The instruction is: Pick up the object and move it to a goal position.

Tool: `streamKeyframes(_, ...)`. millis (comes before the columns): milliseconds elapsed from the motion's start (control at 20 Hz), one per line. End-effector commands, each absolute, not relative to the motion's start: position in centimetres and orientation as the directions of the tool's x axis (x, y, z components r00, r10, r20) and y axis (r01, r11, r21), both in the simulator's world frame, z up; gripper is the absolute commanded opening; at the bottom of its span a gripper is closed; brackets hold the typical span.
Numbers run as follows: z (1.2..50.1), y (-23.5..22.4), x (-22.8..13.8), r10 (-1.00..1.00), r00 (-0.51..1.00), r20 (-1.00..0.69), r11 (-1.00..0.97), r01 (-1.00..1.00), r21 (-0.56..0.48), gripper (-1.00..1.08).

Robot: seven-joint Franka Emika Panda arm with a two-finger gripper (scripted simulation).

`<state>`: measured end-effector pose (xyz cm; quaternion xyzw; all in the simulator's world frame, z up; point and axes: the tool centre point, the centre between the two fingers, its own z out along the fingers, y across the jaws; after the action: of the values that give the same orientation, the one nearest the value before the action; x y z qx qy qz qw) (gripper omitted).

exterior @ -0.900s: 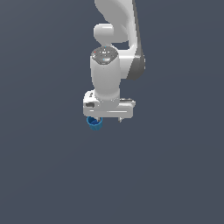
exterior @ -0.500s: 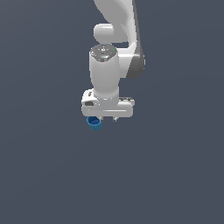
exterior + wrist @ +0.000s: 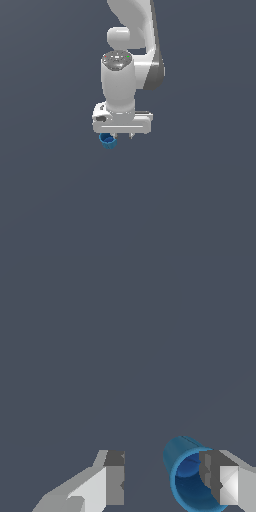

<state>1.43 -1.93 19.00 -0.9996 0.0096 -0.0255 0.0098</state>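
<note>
Gripper (image 3: 120, 136) has hardly moved since a second ago, and its fingers (image 3: 114, 478) stand apart, not clamped. Cup (image 3: 107, 141) lies beside one finger, not between them, so I judge the grasp is not ready

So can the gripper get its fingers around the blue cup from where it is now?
Probably not as it stands. In the wrist view the gripper is open, but the blue cup sits at one finger, which overlaps its rim, not centred in the gap. It likely needs a sideways shift first.
</note>
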Motion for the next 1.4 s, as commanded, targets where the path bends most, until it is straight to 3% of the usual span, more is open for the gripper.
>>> streamKeyframes(0, 18.8, -2.1, 1.4, -0.005, 0.999, 0.049, -1.0, -0.004, -0.021, 0.28)
streamKeyframes(1350, 13.9, -7.5, -0.7, 0.446, 0.893, 0.051, -0.889, 0.449, -0.083, 0.28)
